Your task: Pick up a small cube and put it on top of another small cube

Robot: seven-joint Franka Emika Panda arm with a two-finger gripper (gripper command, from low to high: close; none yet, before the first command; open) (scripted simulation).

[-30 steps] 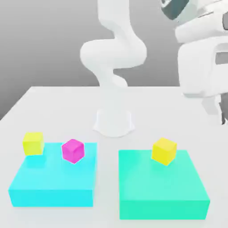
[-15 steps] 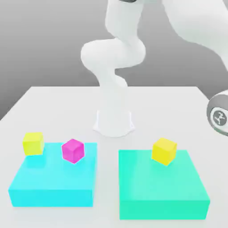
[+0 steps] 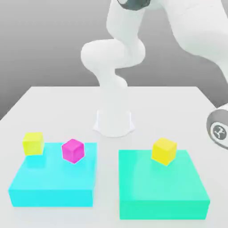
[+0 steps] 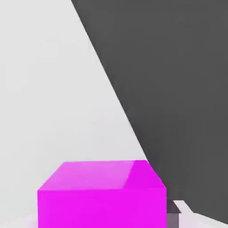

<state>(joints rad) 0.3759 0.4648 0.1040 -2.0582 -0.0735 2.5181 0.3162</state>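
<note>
nearest, in the exterior view, two flat blocks lie side by side on the white table (image 3: 53, 104), apart from each other: a light blue block (image 3: 51, 182) on the exterior view's left and a green block (image 3: 162, 187) on its right. the pink cube (image 3: 73, 150) sits on the blue block's top, close to its far edge and turned at an angle to the block's sides. one yellow cube (image 3: 33, 143) stands at the blue block's far left corner, near the pink cube but not touching it. a second yellow cube (image 3: 164, 151) rests on the green block by its far edge. farther back, the white arm's round base (image 3: 114, 124) stands on the table, and the arm (image 3: 113, 58) rises, bends over and comes down at the exterior view's right edge. in the hand view another pink cube (image 4: 101, 193) shows close up on a pale surface. i cannot tell whether the gripper is apart or together.
</note>
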